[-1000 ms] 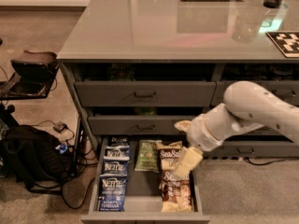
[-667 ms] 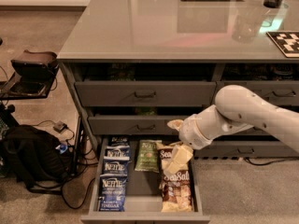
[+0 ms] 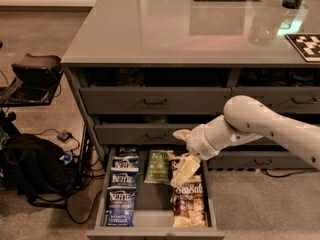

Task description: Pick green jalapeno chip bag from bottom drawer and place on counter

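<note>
Bottom drawer (image 3: 150, 231) open under the counter's (image 3: 175, 29) near edge. Blue Kettle bags (image 3: 120, 206) left, Sea Salt bags (image 3: 189, 205) right. Gripper (image 3: 181, 170) over the Sea Salt column, just right of green jalapeno chip bag (image 3: 158, 167) lying mid-drawer. Spread or closed: spread.

I count one gripper (image 3: 183, 170), hanging over the right half of the bottom drawer (image 3: 155, 201), below the front edge of the desk (image 3: 165, 29). That stack has three drawers, and the lowest one stands open. Inside it I count one green jalapeno chip bag (image 3: 159, 167), four blue Kettle bags (image 3: 120, 204) in a column on the left, and two tan Sea Salt bags (image 3: 189, 201) that I can make out. One checkered board (image 3: 305, 46) lies at the desk's right edge.
</note>
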### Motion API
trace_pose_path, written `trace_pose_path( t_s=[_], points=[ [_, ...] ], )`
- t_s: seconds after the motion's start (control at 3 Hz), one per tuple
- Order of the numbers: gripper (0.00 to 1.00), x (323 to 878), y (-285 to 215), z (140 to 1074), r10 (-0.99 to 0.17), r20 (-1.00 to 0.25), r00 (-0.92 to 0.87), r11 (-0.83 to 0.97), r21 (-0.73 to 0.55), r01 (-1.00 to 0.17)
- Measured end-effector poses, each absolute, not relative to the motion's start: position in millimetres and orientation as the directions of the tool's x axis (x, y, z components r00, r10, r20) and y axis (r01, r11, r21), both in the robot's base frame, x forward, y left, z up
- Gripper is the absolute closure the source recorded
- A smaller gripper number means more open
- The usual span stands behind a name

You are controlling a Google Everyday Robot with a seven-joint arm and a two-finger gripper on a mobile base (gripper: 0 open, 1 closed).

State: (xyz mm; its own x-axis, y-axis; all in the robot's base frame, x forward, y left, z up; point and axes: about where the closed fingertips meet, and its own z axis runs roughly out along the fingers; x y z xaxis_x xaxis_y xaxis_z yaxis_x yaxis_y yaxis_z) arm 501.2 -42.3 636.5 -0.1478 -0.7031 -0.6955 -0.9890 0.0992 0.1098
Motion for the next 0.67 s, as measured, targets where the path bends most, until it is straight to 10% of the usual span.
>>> trace_pose_path(
  t_s=[0.67],
  points=[
    [0.00,548,-50,573,-0.648,-0.736,-0.198,0.225,0.064,-0.972]
  ],
)
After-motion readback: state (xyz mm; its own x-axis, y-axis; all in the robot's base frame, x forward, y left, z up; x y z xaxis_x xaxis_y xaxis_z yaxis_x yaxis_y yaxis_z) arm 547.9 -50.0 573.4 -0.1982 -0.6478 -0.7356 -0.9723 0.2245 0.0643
